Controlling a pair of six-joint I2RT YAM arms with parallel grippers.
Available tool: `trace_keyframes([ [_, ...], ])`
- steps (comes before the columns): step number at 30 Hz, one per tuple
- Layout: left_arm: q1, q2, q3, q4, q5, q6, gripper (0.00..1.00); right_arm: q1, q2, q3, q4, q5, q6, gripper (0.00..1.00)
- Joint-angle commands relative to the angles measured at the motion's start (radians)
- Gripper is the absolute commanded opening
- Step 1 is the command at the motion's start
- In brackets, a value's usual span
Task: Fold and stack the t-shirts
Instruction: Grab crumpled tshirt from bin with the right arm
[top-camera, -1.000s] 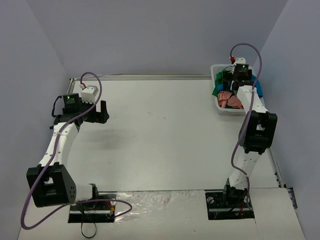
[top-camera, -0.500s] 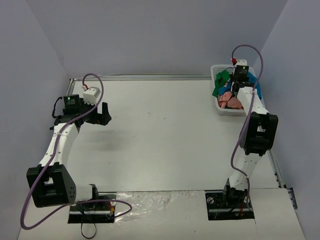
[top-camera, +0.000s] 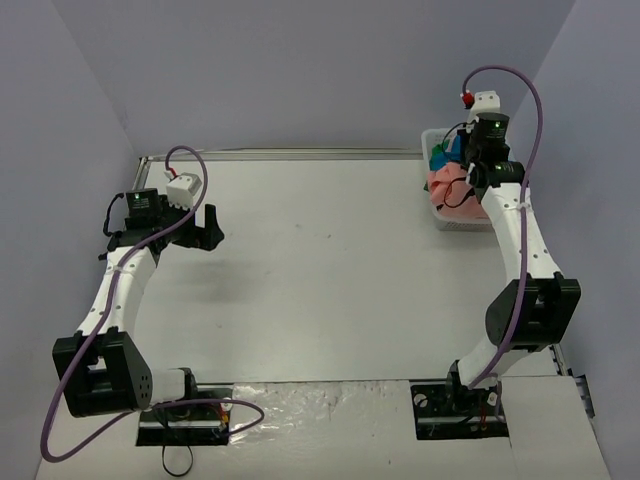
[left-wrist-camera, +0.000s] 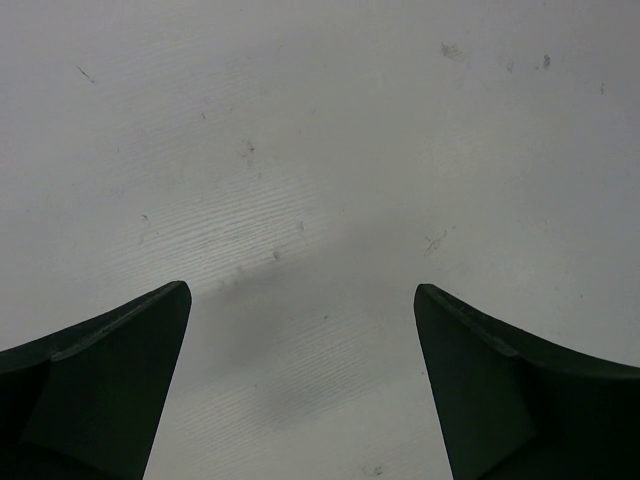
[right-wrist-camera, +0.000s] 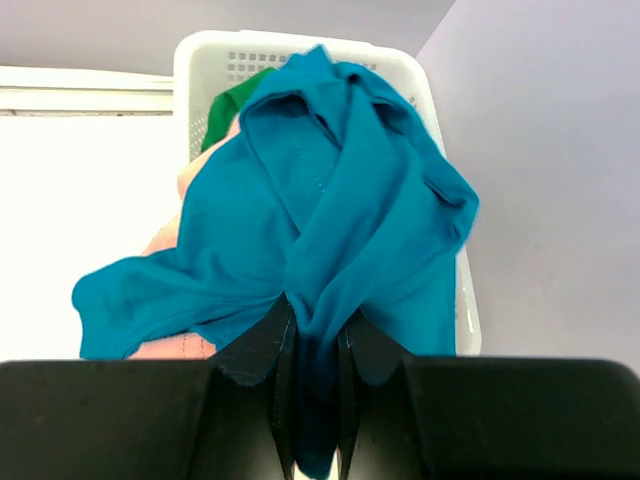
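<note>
Two arms are bolted at the lower edge of the overhead frame, on the near side of your bench (top-camera: 320, 280). Your left arm (top-camera: 118, 285) reaches up the left side of that frame. Its left claw (left-wrist-camera: 300, 300) hangs over bare bench with the fingers spread wide and nothing between them. Your left wrist view shows only the scuffed white surface beyond the two dark fingertips (left-wrist-camera: 130, 350). Your right arm (top-camera: 520, 235) stretches to the upper right of the overhead frame, where the white mesh basket (right-wrist-camera: 300, 52) sits at the far right of the bench, close to the walls. The right claw (right-wrist-camera: 315, 335) is pressed together on the teal-blue t-shirt (right-wrist-camera: 340, 200), pinching a gathered fold of it between the two dark fingers at the bottom centre of the right wrist frame. From that pinch the teal-blue cloth drapes away over the basket and hides most of its opening. One flap trails to the left of the frame, out past the basket's left wall. A pink t-shirt (right-wrist-camera: 165, 348) shows beneath the cloth at the lower left; you cannot tell whether it lies wholly inside the basket. Farther back, the edge of a green t-shirt (right-wrist-camera: 228, 108) peeks out at the basket's far left corner, against the perforated wall.
</note>
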Motion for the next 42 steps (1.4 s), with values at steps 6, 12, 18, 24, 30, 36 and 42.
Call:
trace_keyframes([
  [6, 0.002, -0.032, 0.019, -0.021, 0.027, 0.020, 0.94, -0.017, 0.019, 0.046, 0.014, 0.110, -0.053, 0.00],
  [12, 0.002, -0.027, 0.016, -0.016, 0.027, 0.023, 0.94, -0.026, 0.061, 0.017, 0.059, 0.223, -0.054, 0.00],
  [18, 0.002, -0.024, 0.013, -0.021, 0.024, 0.029, 0.94, -0.054, 0.151, -0.008, 0.139, 0.292, -0.066, 0.00],
  [24, 0.002, -0.009, 0.010, -0.016, 0.014, 0.034, 0.94, -0.066, 0.272, 0.050, 0.205, 0.303, -0.057, 0.00],
  [30, 0.002, -0.006, 0.015, -0.026, 0.007, 0.040, 0.94, -0.071, 0.354, 0.081, 0.209, 0.291, -0.050, 0.18],
  [36, 0.002, 0.002, 0.013, -0.022, 0.007, 0.038, 0.94, -0.072, 0.332, 0.064, 0.208, 0.254, -0.039, 0.00],
  [42, 0.000, -0.001, 0.010, -0.019, 0.020, 0.038, 0.94, -0.063, 0.277, 0.049, 0.195, 0.258, -0.039, 0.01],
])
